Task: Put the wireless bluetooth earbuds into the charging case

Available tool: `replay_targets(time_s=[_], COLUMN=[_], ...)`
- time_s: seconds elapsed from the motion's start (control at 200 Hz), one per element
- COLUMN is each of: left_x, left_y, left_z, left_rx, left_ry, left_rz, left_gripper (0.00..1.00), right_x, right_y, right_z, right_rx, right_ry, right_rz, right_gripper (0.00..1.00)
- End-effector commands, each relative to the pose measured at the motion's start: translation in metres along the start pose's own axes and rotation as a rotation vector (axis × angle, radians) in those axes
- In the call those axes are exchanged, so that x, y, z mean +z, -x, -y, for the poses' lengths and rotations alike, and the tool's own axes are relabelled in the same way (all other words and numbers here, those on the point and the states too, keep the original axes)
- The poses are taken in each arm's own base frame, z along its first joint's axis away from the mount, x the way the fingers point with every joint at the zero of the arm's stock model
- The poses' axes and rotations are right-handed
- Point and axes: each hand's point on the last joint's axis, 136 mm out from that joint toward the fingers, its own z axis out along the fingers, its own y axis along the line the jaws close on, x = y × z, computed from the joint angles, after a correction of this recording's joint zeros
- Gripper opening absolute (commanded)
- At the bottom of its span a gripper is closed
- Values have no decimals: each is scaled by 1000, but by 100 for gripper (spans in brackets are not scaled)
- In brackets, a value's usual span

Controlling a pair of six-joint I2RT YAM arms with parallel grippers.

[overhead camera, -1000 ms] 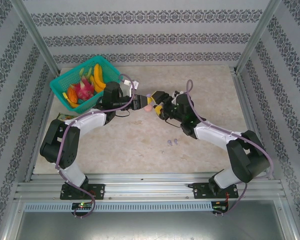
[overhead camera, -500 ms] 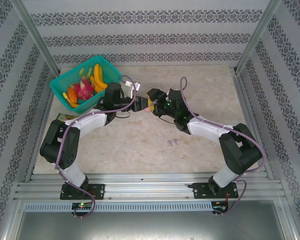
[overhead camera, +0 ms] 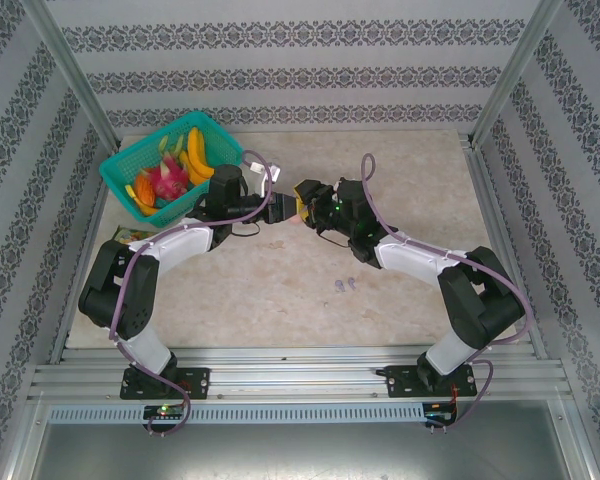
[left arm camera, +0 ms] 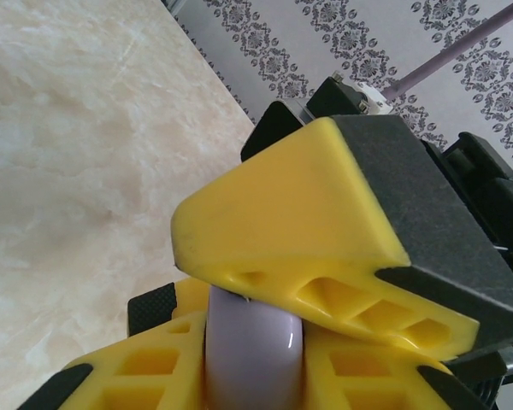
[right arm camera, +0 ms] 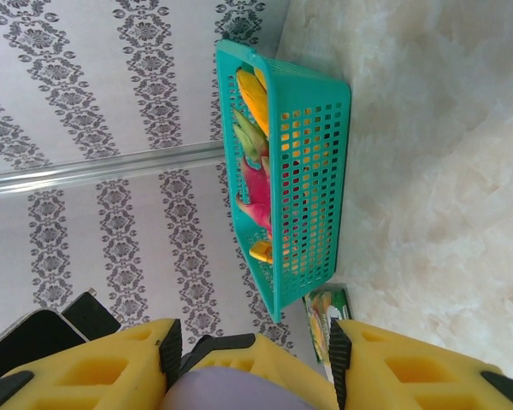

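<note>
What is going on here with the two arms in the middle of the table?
Both arms meet mid-table. The left gripper and the right gripper are each closed on the same lilac case. Small earbuds lie loose on the table nearer the arm bases, not yet in a case. A teal basket of fruit sits at the far left corner.
</note>
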Motion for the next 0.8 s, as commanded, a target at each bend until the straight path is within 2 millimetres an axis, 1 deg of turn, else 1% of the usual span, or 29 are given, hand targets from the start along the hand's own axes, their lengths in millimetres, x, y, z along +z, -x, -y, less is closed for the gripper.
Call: replay_targets(time_s=[0.0, 0.07, 0.23, 0.355, 0.465, 0.794], left_x=[-2, -2, -3, -3, -2, -2], left_y=[6, 6, 7, 8, 9, 16], left_z=[13, 12, 13, 14, 14, 15], left_rx=[51, 50, 57, 57, 56, 56], left_ry=[-2, -1, 2, -2, -5, -12], left_rz=[8, 7, 13, 18, 22, 54], left_gripper=[33, 36, 39, 38, 34, 37], right_x=[-1, -3, -5, -5, -4, -2], right_y=[8, 9, 13, 12, 12, 10], right_z=[-15, -13, -10, -9, -7, -5], right_rx=[-15, -12, -9, -7, -6, 0], right_ry=[46, 44, 37, 35, 32, 29], right_rz=[24, 28, 38, 37, 35, 21], right_gripper=[38, 38, 38, 38, 38, 37])
